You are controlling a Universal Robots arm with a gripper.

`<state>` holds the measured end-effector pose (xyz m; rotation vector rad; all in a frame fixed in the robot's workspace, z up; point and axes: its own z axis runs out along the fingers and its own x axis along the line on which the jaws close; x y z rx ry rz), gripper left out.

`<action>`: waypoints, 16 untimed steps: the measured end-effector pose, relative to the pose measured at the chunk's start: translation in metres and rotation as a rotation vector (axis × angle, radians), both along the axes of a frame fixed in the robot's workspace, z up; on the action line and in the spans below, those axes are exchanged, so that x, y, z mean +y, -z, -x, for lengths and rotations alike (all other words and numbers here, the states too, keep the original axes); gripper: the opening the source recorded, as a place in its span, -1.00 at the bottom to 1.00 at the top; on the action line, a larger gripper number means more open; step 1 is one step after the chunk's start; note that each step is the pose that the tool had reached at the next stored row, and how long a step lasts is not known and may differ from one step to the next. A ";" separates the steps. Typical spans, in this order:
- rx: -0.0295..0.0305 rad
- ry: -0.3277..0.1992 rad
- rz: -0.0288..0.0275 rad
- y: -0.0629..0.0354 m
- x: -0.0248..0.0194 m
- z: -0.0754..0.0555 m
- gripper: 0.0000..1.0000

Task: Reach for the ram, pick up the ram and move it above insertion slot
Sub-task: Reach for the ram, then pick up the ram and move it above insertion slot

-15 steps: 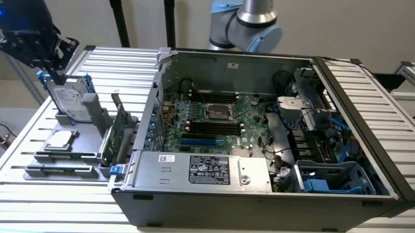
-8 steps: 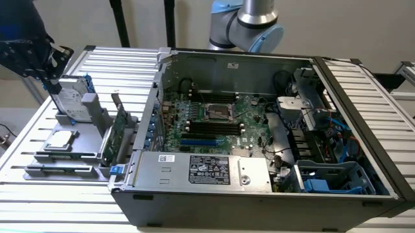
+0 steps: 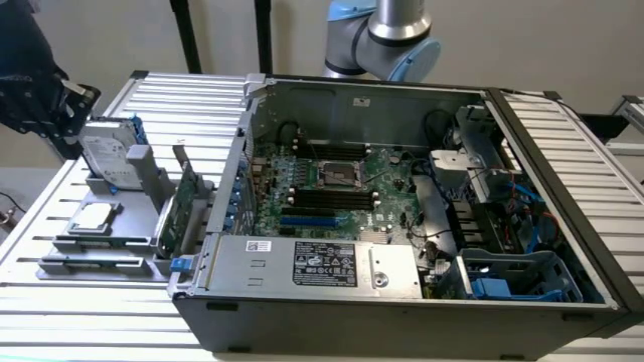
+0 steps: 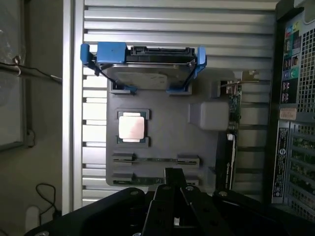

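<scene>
Two ram sticks lie edge-up in a grey holder (image 4: 162, 128) on the slatted table, thin green strips; the nearer one (image 4: 147, 181) (image 3: 96, 264) lies just beyond my gripper's tip, the other (image 4: 155, 160) one groove further. My gripper (image 4: 174, 173) hovers high above the holder's ram end, touching nothing. Its black body (image 3: 35, 83) hangs at the exterior view's upper left. The insertion slots (image 3: 332, 197) are long black sockets on the motherboard inside the open case, beside the square processor socket (image 3: 337, 173), far from the gripper.
On the same holder stand a silver hard drive in a blue bracket (image 4: 147, 66), a loose processor chip (image 4: 132, 128) and an upright green expansion card (image 3: 181, 207). The open computer case (image 3: 563, 173) fills the exterior view's right. A blue slot (image 3: 307, 221) lies near the black sockets.
</scene>
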<state>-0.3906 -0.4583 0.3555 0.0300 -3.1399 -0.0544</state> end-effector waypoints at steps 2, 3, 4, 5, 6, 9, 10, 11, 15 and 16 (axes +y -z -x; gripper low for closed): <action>0.0004 0.000 0.0016 0.0007 -0.0048 0.001 -0.79; 0.0006 0.000 0.0024 0.0011 -0.0076 0.001 -0.79; 0.0008 0.000 0.0031 0.0015 -0.0103 0.002 -0.79; 0.0011 0.000 0.0038 0.0020 -0.0133 0.002 -0.79; 0.0013 0.000 0.0046 0.0023 -0.0162 0.002 -0.79; 0.0016 0.000 0.0071 0.0037 -0.0235 0.003 -0.79; 0.0017 0.000 0.0079 0.0042 -0.0254 0.004 -0.79; 0.0018 0.000 0.0086 0.0046 -0.0269 0.004 -0.79; 0.0019 0.000 0.0086 0.0055 -0.0303 0.004 -0.79; 0.0020 0.000 0.0086 0.0056 -0.0307 0.004 -0.79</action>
